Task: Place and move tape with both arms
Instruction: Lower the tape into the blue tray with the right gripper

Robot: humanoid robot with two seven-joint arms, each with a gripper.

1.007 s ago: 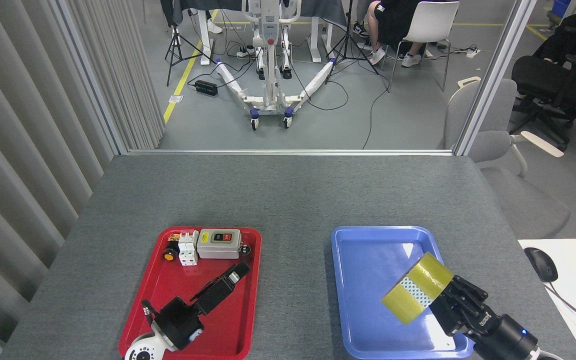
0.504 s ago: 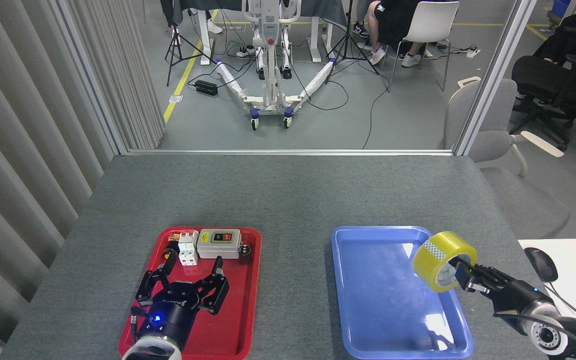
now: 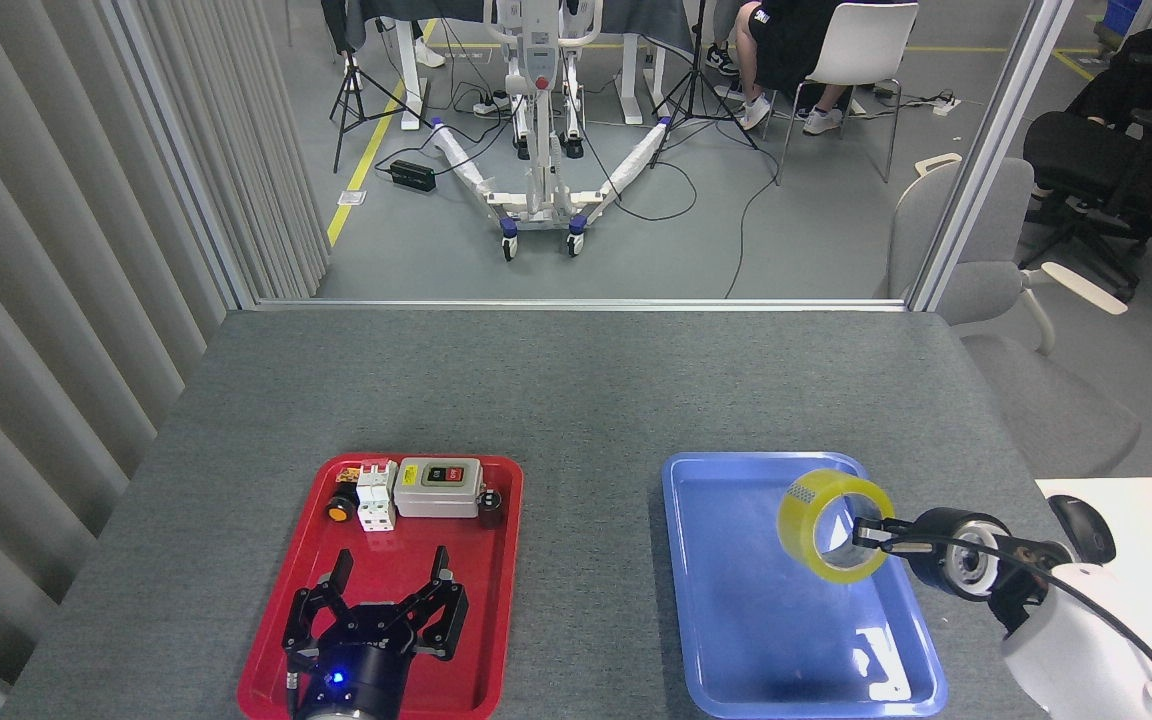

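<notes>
The right gripper [image 3: 871, 535] is coming in from the right, seen almost end-on, and is gripping the tape [image 3: 829, 524] with a finger hooked through the open core, clamping the roll at its right-hand rim. The roll is hanging on edge, its hole facing the viewer, above the far right part of the blue tray [image 3: 736, 600] and, as far as the view allows, not touching the tray floor. A second ago the roll was held higher and nearer, tilted with its white printed core showing along its side; half a second ago it was riding further right, over the tray's right rim. So the wrist has been rolling over and carrying the tape leftward and slightly farther, over the tray, which probably means the roll is being lowered into the blue tray and no placing has happened yet. The left gripper [image 3: 376, 615] is hovering over the near half of the red tray [image 3: 281, 610], its two fingers spread apart and holding nothing (its blue light is glowing just behind them); it has turned from a side-on pose to facing forward. At the far end of the red tray are sitting a grey switch box [image 3: 439, 487], white circuit breakers [image 3: 375, 494] and a yellow push button [image 3: 339, 510], all well apart from the tape.
</notes>
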